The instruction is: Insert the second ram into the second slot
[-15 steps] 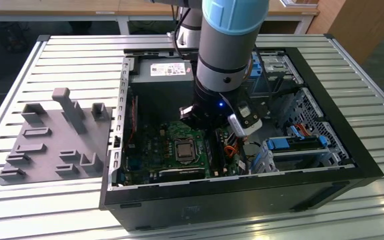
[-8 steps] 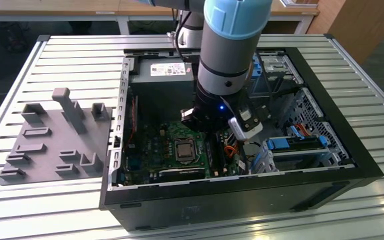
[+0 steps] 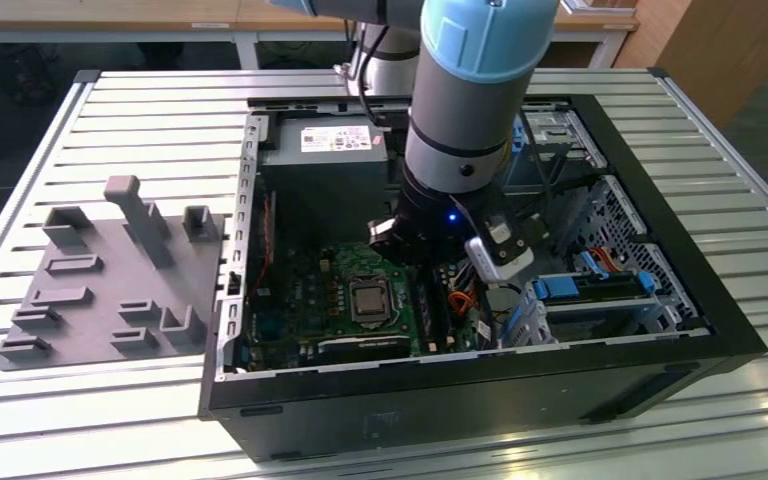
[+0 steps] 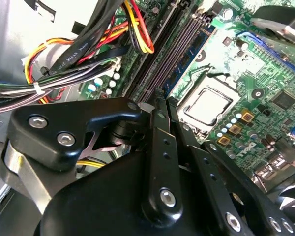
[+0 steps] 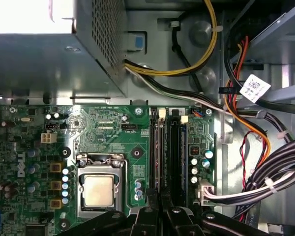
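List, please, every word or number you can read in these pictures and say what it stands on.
Little text can be read with confidence.
The power supply sticker: print too small.
The white cable tag: code pattern, characters blurred.
The motherboard: DELL; most other white lettering too small.

The exterior view looks down at an angle from high above and some way off, taking in the whole open computer case (image 3: pixel 491 300) on the slatted desk (image 3: pixel 117 120). Both wrist views ride close inside the case: the first faces straight down on the motherboard (image 5: pixel 113 132), the second looks obliquely across it (image 4: pixel 246 73) past the claw's linkage. All three share the processor socket (image 3: pixel 364 300) (image 4: pixel 206 105) (image 5: pixel 98 189).
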Controlling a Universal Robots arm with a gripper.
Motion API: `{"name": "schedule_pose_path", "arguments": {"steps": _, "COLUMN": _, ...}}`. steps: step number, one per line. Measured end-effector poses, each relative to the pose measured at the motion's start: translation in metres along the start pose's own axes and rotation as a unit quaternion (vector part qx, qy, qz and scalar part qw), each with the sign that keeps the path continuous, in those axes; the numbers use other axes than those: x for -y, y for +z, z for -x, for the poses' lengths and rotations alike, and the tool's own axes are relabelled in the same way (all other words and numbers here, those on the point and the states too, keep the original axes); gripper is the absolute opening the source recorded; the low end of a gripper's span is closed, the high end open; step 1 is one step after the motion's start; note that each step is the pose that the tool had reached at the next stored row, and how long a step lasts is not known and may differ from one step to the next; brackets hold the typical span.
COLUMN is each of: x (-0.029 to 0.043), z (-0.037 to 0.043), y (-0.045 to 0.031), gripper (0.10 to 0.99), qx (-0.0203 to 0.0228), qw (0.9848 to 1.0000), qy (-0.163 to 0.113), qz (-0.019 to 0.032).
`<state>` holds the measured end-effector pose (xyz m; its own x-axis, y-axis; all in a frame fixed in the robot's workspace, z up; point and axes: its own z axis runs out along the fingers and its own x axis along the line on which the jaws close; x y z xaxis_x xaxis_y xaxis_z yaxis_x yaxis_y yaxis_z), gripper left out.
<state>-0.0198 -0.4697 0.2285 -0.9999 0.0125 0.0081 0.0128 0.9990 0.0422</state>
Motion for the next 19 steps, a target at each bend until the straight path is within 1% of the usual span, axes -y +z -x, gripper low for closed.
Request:
{"name": "schedule_pose_path", "arguments": {"steps": 3, "x": 0.0001, "z": 0.0002, "y": 0.0021, "gripper": 0.137, "qx": -0.0007, "qw": 1.0, "qy": 0.0, "qz": -0.0002}}
{"name": "schedule_pose_path", "arguments": {"steps": 5, "x": 0.0001, "z": 0.0005, "y": 0.0029, "gripper": 0.137, "qx": -0.002, "qw": 1.0, "qy": -0.001, "qz": -0.0003}}
{"name": "schedule_pose_path", "arguments": {"steps": 12, "x": 0.0001, "z": 0.004, "y": 0.0043, "gripper": 0.137, "qx": -0.0038, "qw": 1.0, "qy": -0.001, "qz": -0.0003}}
{"name": "schedule_pose_path", "arguments": {"steps": 15, "x": 0.0002, "z": 0.0042, "y": 0.0051, "gripper": 0.137, "qx": -0.0053, "qw": 1.0, "qy": -0.003, "qz": -0.0015}}
{"name": "schedule_pose_path", "arguments": {"steps": 19, "x": 0.0002, "z": 0.0065, "y": 0.0058, "gripper": 0.137, "qx": -0.0059, "qw": 1.0, "qy": -0.003, "qz": -0.0016}}
